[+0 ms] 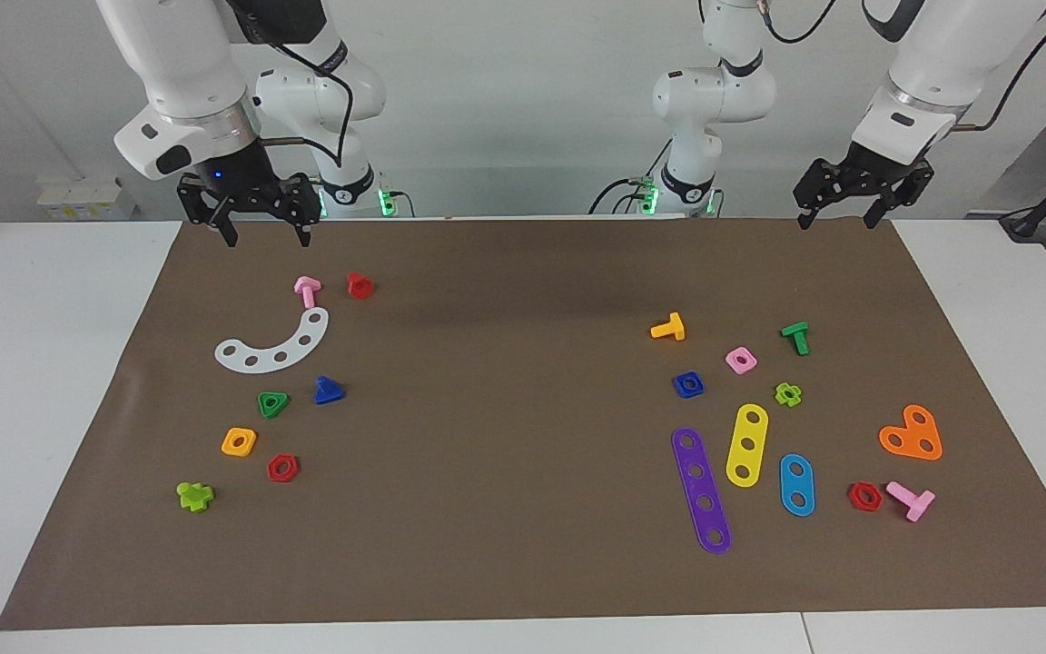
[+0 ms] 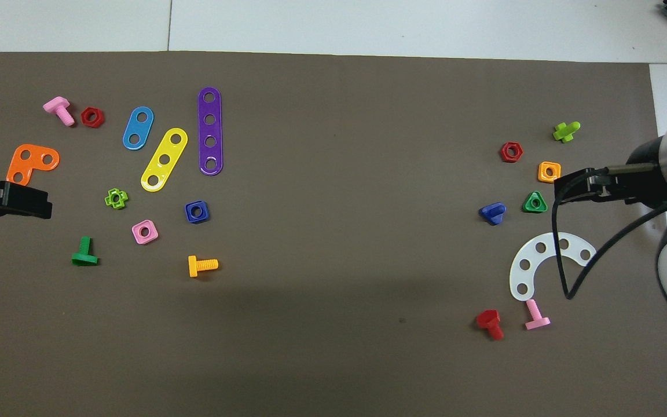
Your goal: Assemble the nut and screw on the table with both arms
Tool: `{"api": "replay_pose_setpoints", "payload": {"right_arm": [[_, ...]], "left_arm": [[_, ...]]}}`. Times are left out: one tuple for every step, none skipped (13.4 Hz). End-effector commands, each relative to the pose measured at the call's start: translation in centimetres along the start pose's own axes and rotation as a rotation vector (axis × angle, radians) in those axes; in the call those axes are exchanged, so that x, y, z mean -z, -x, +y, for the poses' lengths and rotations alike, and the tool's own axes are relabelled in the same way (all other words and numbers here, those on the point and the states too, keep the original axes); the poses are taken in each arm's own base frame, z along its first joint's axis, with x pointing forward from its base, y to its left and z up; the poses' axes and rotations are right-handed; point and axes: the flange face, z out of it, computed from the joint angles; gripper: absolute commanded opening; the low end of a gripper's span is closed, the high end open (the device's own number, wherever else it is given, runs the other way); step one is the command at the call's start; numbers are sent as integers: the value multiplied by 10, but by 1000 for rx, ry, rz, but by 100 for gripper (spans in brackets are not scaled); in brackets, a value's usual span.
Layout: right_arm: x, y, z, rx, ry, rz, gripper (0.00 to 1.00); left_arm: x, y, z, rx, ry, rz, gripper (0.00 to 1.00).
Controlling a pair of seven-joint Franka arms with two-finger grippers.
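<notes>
Both grippers, left [image 1: 836,218] and right [image 1: 261,222], hang open and empty, so similar pieces crowding the nut [image 1: 688,384] and screw [image 1: 329,391] risk a wrong pick.

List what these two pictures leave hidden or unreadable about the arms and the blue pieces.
- Overhead view: the right gripper is partly covered by the arm's black cable, which also crosses the white curved strip.
- Overhead view: the left gripper shows only its tip; the arm is out of frame.
- Both views: the thread inside the nut is too small to see.
- Both views: the stem of the screw is too small to read.
</notes>
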Motion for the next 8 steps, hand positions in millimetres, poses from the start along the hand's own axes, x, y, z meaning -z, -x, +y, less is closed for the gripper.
{"api": "replay_pose_setpoints", "payload": {"right_arm": [[1, 6, 3, 23, -18, 6, 100], [1, 6, 3, 23, -18, 6, 100], [1, 6, 2, 23, -17, 4, 100], [1, 7, 3, 23, -17, 0, 100], [2, 6, 3, 23, -17, 4, 100], [2, 6, 3, 23, -17, 4, 100], [2, 6, 3, 23, -16, 4, 100], [2, 6, 3, 23, -17, 1, 100]], "left_arm": [[-1, 8, 0, -14, -12, 9, 100], [0, 8, 1, -14, -12, 12, 100], [0, 8, 1, -14, -12, 13, 100], [0, 8, 1, -14, -11, 12, 100], [0, 8, 1, -15, -11, 12, 100], [-2, 8, 1, -15, -11, 6, 100], [-2, 9, 1, -15, -11, 6, 100], [-2, 9, 1, -15, -11, 6, 100]]}}
